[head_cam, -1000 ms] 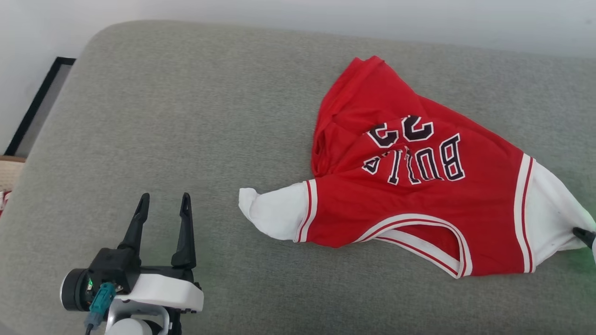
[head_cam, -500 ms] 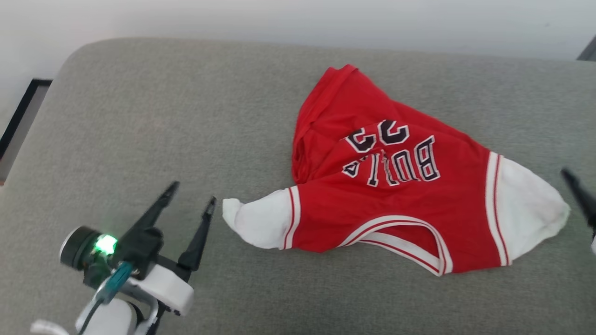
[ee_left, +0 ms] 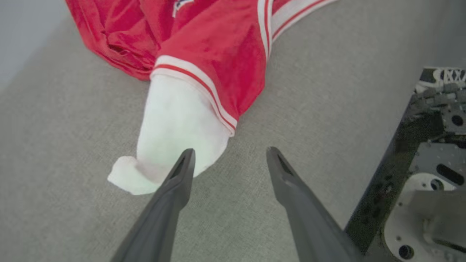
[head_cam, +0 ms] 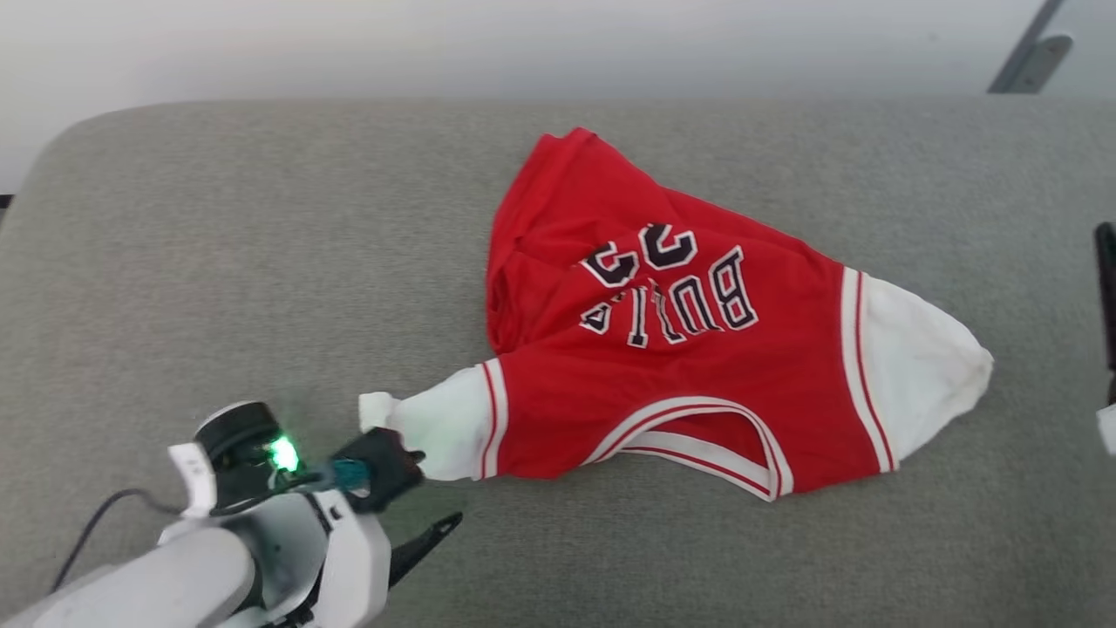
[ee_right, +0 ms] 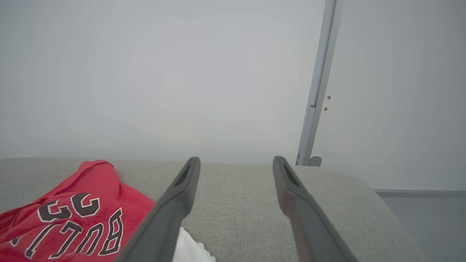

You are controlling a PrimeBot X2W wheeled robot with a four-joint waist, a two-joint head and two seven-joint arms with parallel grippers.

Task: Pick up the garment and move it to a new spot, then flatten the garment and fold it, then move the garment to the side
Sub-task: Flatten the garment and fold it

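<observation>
Red jersey [head_cam: 663, 384] should be pinched well onto its white corner [ee_left: 174, 120] by the spread left gripper [ee_left: 229, 156], with the right gripper [ee_right: 236, 163] spread too.

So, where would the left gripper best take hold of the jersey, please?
Probably the white bunched corner of the jersey, approached from the robot's left: it tapers into a narrow roll the open left gripper, right beside it, could straddle.
</observation>
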